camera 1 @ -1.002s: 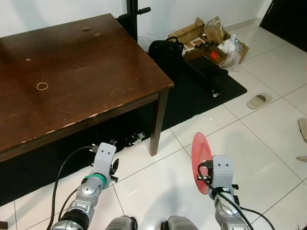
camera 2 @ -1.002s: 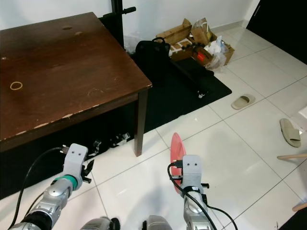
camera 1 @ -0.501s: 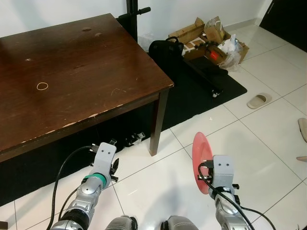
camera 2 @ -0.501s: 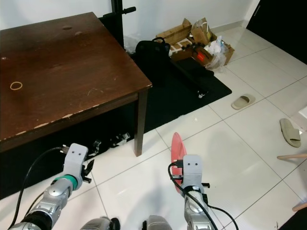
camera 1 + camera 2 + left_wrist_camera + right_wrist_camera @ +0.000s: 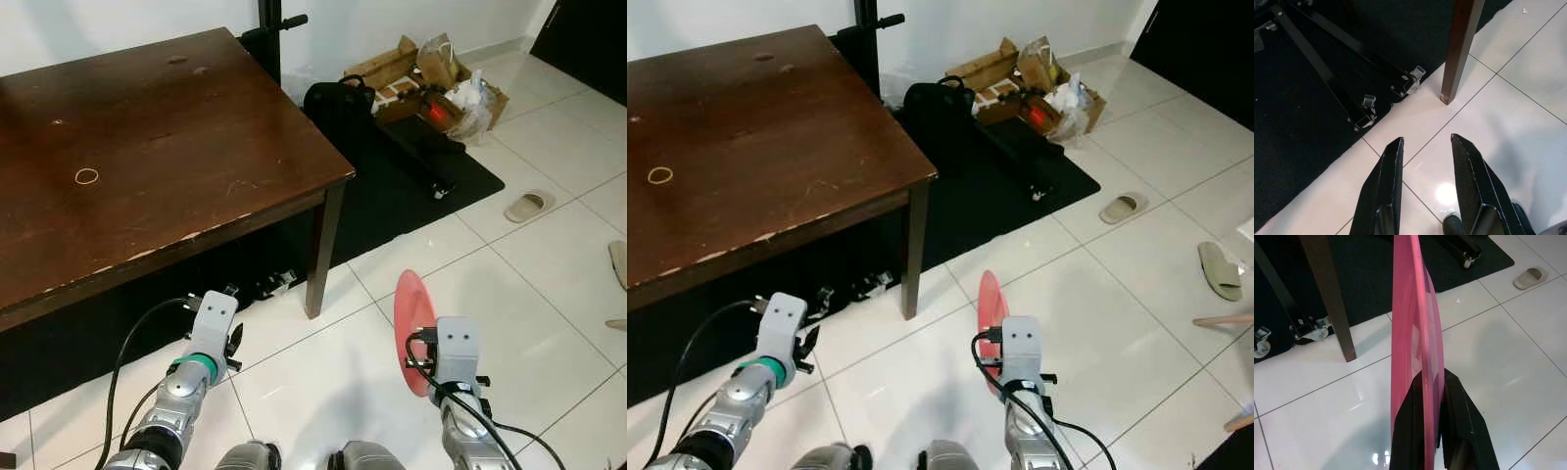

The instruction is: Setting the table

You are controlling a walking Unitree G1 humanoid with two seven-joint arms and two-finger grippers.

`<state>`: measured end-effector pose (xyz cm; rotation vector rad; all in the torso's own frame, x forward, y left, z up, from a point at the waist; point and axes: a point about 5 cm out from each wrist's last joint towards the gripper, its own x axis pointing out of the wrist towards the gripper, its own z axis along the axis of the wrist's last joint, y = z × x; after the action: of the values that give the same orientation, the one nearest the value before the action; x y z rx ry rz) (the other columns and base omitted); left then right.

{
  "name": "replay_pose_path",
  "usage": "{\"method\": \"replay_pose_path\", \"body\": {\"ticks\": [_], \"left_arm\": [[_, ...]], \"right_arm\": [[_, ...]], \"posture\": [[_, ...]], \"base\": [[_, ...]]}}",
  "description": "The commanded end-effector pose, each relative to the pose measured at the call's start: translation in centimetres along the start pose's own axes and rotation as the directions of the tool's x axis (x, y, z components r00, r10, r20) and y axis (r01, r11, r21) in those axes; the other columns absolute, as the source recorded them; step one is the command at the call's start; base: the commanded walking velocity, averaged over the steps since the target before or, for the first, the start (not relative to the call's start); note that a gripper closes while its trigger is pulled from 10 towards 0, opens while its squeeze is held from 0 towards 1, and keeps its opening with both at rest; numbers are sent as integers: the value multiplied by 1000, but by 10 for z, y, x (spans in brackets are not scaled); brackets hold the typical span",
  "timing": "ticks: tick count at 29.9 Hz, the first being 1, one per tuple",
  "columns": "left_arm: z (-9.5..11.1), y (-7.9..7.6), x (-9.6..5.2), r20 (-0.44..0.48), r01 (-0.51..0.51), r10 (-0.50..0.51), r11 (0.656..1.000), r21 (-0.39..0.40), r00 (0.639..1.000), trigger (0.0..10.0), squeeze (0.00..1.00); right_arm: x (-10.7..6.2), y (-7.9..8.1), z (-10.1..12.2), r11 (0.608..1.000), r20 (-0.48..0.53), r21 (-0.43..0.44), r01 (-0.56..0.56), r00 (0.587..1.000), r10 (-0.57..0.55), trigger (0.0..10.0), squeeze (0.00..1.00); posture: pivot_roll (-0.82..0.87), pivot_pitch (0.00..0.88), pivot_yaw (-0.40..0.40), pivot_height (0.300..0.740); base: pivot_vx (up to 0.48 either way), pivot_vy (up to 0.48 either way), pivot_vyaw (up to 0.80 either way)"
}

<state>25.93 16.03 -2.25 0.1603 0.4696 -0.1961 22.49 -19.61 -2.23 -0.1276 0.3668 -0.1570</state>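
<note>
A pink plate (image 5: 412,328) stands on edge, held low over the white tiles to the right of the table's near corner leg (image 5: 321,250). My right gripper (image 5: 1429,399) is shut on the plate (image 5: 1415,328), one black finger on each face of its rim. The dark brown wooden table (image 5: 137,147) fills the upper left, bare but for a small ring (image 5: 86,176). My left gripper (image 5: 1425,156) hangs low in front of the table, open with nothing between its fingers, above the tile floor near the table leg (image 5: 1459,49).
A black mat (image 5: 411,186) lies beyond the table with a black bag (image 5: 338,103) and open cardboard boxes (image 5: 431,78) on it. Wheeled black frame legs (image 5: 1366,105) stand under the table. Slippers (image 5: 529,206) lie on the tiles at the right.
The pink plate and my right gripper have drifted very slightly to the right. The left arm has not moved.
</note>
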Motion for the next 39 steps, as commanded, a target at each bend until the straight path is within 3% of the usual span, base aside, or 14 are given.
{"method": "replay_pose_path", "body": {"ticks": [1,9,39], "left_arm": [[-5,-1,-1,-23,6,-6,1000,-1,1000,10000,0],[-5,-2,-1,-30,7,-7,1000,5,1000,10000,0],[-8,-3,-2,-38,12,-12,1000,10,999,10000,0]], "right_arm": [[-1,-2,-2,1000,-3,7,12,1000,-12,10000,0],[-1,-2,-2,1000,-2,7,14,1000,-14,10000,0],[-4,-2,-5,1000,-5,13,19,1000,-19,10000,0]], "posture": [[-97,0,37,740],[-99,0,38,740],[-106,0,42,740]], "base": [[0,0,0],[-97,0,0],[-475,0,0]]}}
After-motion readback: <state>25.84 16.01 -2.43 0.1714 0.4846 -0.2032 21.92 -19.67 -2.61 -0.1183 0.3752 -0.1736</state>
